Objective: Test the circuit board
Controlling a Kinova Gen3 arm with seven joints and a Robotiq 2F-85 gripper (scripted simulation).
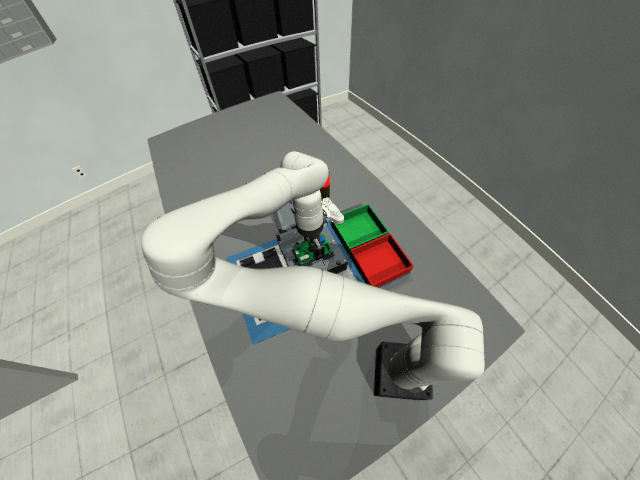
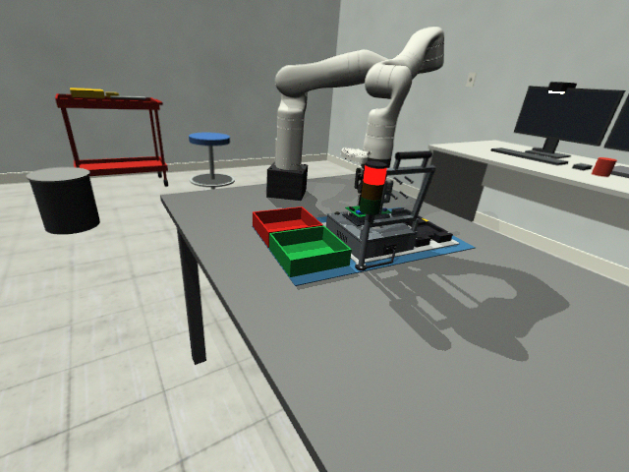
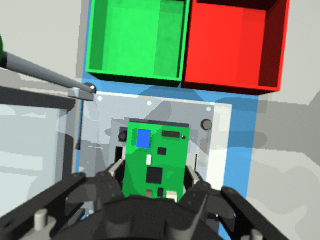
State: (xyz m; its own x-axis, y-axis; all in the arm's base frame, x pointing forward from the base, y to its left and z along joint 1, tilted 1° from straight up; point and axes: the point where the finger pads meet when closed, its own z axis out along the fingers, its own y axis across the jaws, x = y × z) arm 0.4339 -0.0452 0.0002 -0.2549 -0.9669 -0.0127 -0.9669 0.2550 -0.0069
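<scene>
The green circuit board (image 1: 303, 252) (image 2: 351, 208) (image 3: 167, 155) is between my fingertips, component side up. My gripper (image 1: 316, 248) (image 3: 154, 170) is shut on its two long edges and holds it a little above the grey tester (image 2: 378, 241) (image 3: 165, 110). In the wrist view the board's blue part is at the far end and a white part at the near end. The tester's pins are hidden. The lid (image 2: 425, 193) (image 3: 30, 95) stands open. The signal light (image 1: 325, 181) (image 2: 374, 175) shows red. The red bin (image 1: 382, 260) (image 2: 260, 225) (image 3: 225, 50) holds no board.
The green bin (image 1: 360, 227) (image 2: 310, 265) (image 3: 135, 45) stands beside the red bin, past the board's far end in the wrist view. A slanted grey bar (image 3: 47, 72) is at the wrist view's left. A blue mat (image 2: 314, 279) (image 3: 245, 145) lies under the tester.
</scene>
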